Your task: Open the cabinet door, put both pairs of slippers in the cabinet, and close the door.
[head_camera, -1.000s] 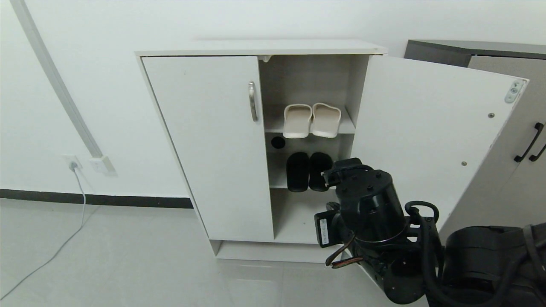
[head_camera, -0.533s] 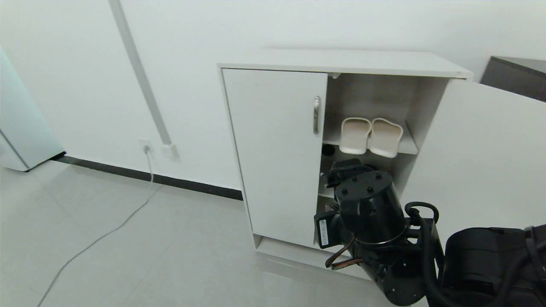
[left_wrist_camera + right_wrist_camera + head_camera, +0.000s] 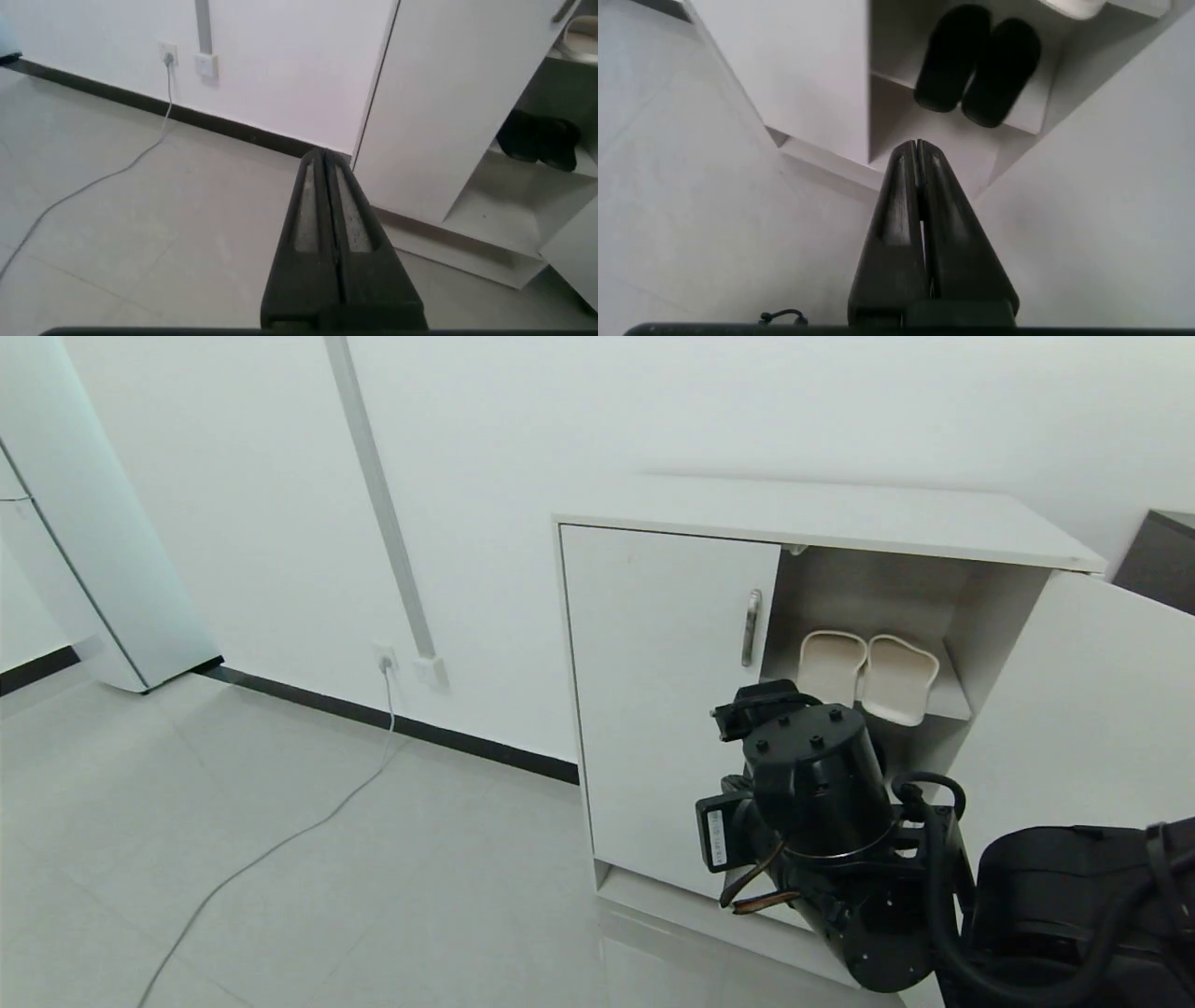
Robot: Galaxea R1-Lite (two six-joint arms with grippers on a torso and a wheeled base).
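Inside, two cream slippers (image 3: 868, 677) above two black slippers (image 3: 979, 63), one door (image 3: 1074, 728) open, left gripper (image 3: 324, 161) and right gripper (image 3: 918, 149) clenched empty.

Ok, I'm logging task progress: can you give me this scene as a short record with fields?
cabinet: white, two doors
left door: closed
right door: open
beige slippers: upper shelf, side by side
black slippers: shelf below, side by side
left gripper: shut, empty
right gripper: shut, empty, in front of the open compartment
left to do: close the right door
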